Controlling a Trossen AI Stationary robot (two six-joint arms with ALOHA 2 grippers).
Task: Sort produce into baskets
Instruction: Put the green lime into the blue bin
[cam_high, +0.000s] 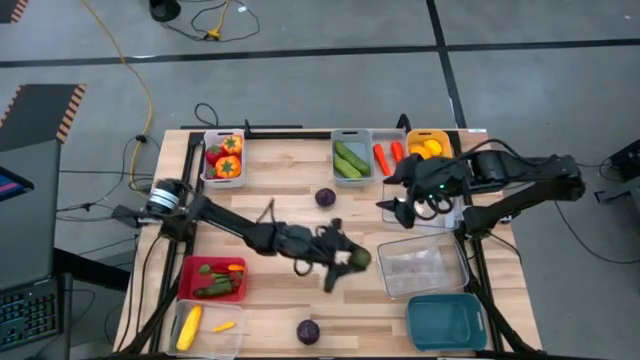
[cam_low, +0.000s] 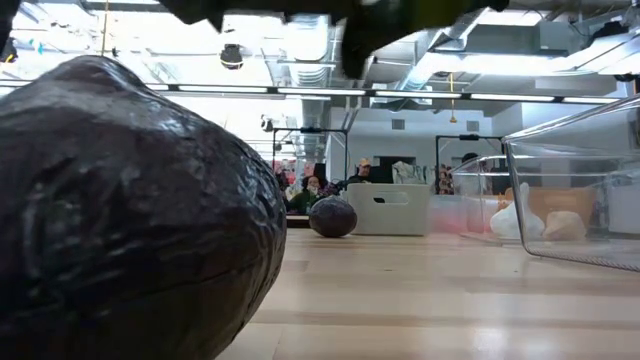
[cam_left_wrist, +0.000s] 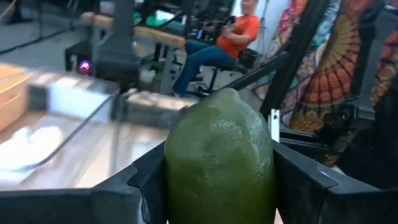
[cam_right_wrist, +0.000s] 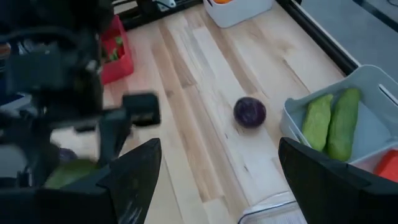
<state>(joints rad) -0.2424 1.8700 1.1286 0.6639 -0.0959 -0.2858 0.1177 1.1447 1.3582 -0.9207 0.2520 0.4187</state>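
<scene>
My left gripper (cam_high: 352, 260) is at the table's middle, shut on a green lemon-shaped fruit (cam_left_wrist: 217, 162), just left of an empty clear basket (cam_high: 420, 265). My right gripper (cam_right_wrist: 217, 180) is open and empty, above the table near the far right, beside the white basket of green cucumbers (cam_right_wrist: 329, 121). A purple round (cam_high: 325, 197) lies on the table between the arms and shows in the right wrist view (cam_right_wrist: 249, 112). A second purple round (cam_high: 308, 331) lies near the front edge, filling the low view's left (cam_low: 120, 220). My left gripper pinches the green fruit between its two fingers, one finger (cam_left_wrist: 146, 186) on each of its opposite sides (cam_left_wrist: 177, 174). The fingers reach out toward the table's right edge. The fruit's pointed end (cam_left_wrist: 227, 93) sticks out past the fingertips. The fruit is held above the table.
Along the far edge stand a white basket of tomatoes and peppers (cam_high: 223, 157), a clear one with carrots (cam_high: 388, 155) and an orange-yellow one (cam_high: 428, 145). At the front are a red basket (cam_high: 212, 278), a white one with corn (cam_high: 208, 328) and a teal one (cam_high: 445, 320).
</scene>
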